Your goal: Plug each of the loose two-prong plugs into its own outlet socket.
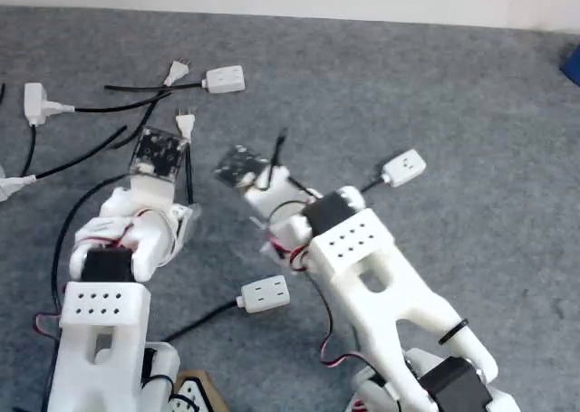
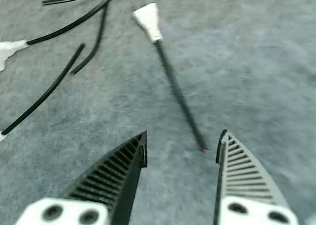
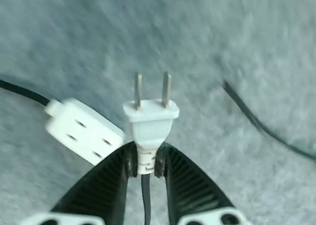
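My right gripper point(image 3: 144, 158) is shut on the neck of a white two-prong plug point(image 3: 149, 118), whose prongs point away from the wrist. A white outlet socket point(image 3: 81, 131) lies on the carpet just beside it. My left gripper point(image 2: 181, 141) is open just above the carpet, with the end of a black cable point(image 2: 180, 99) between its fingers. That cable leads to a second white plug point(image 2: 148, 17) ahead. From above, the left gripper point(image 1: 161, 154) sits just short of this plug point(image 1: 184, 119), and the right gripper point(image 1: 237, 167) is mid-table.
More white sockets lie at the back point(image 1: 225, 79), at the right point(image 1: 403, 167) and near the front point(image 1: 265, 293). Another plug point(image 1: 178, 70) rests next to the back socket. Black cables point(image 1: 91, 149) and white cord ends point(image 1: 34, 100) crowd the left side. The grey carpet point(image 1: 471, 113) is open on the right.
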